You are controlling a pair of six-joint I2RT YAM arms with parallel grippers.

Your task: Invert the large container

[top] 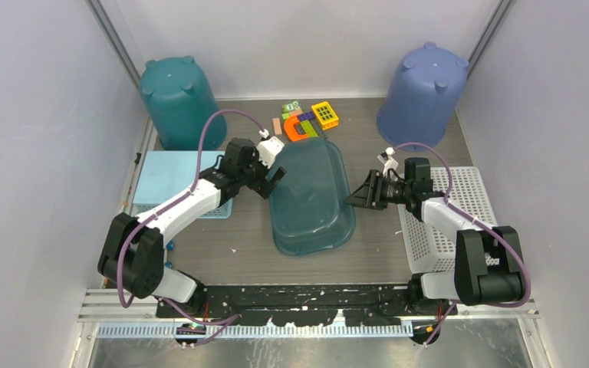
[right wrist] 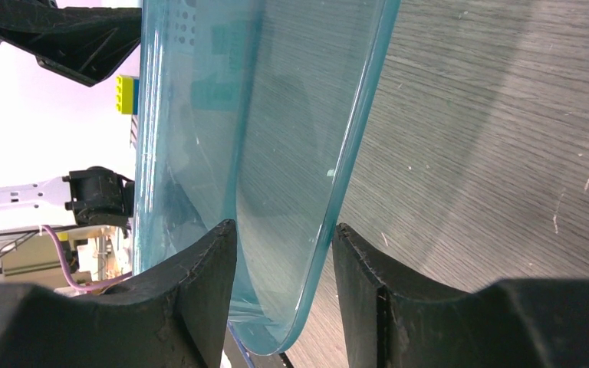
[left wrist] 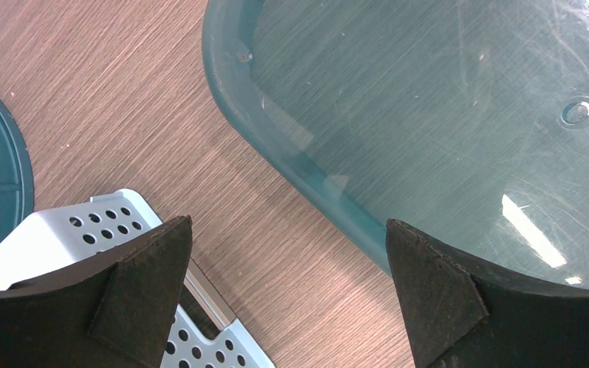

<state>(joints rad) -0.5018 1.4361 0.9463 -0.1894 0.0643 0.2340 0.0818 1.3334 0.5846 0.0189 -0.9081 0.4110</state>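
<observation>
The large container [top: 310,199] lies in the middle of the table [top: 376,249], its right rim between the fingers of the right gripper [right wrist: 284,230], which are part open around it, while the left gripper [top: 274,182] is just beside its left rim with jaws wide apart, holding nothing.

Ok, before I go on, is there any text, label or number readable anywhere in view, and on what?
No text can be read anywhere.
On the large container: a round moulded mark, no legible characters.
On the green tile by the toy blocks: markings too small to read.
</observation>
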